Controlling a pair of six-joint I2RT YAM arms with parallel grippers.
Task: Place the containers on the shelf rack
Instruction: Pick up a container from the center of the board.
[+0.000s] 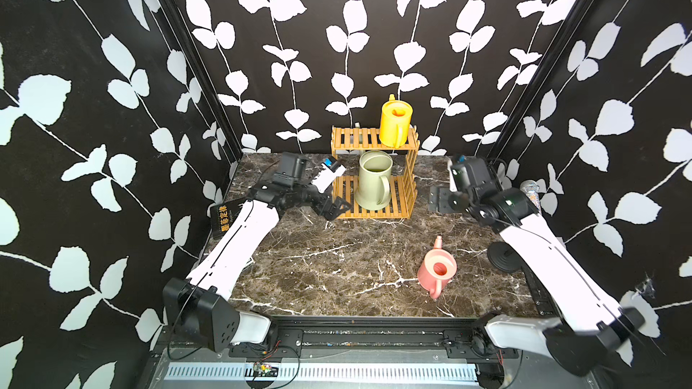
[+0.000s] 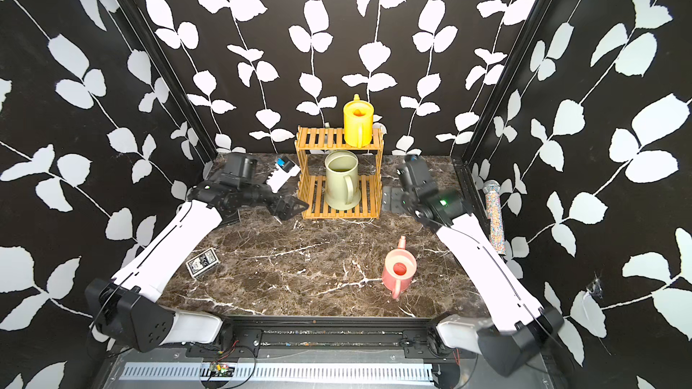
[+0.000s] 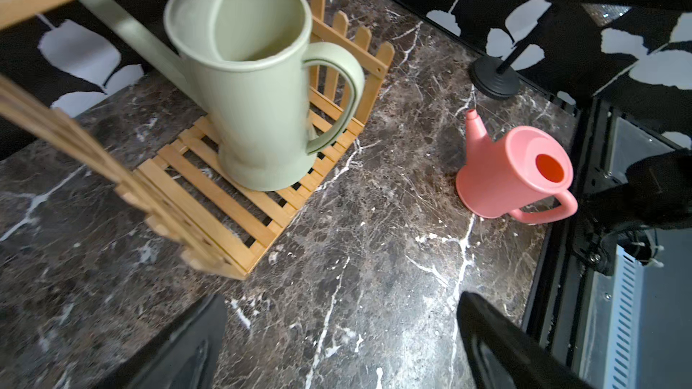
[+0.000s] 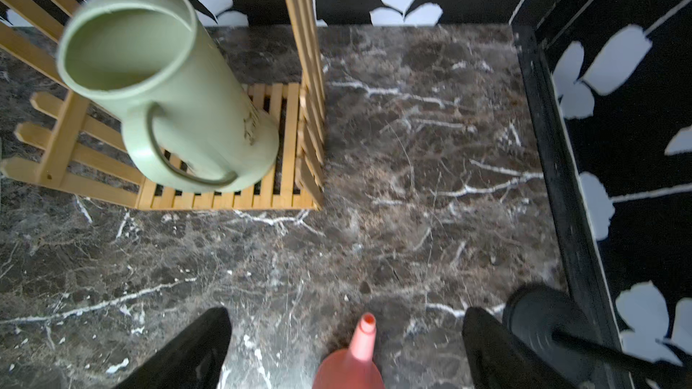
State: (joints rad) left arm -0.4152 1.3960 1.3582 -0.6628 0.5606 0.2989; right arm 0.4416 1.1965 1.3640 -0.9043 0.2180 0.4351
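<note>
Yellow can (image 1: 395, 121) and green can (image 1: 374, 181) are on the rack (image 1: 355, 139). Pink can (image 1: 436, 271) stands on the bench (image 1: 329, 263), at 5 o'clock from the rack. Left gripper (image 1: 336, 208) and right gripper (image 1: 441, 199) are open and empty. Probable next move: the right gripper grasps the pink can's handle.

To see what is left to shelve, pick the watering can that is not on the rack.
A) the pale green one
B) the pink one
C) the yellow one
B: the pink watering can stands on the marble table, well apart from the shelf rack, while the yellow can sits on the top tier and the green can on the bottom tier.
</note>
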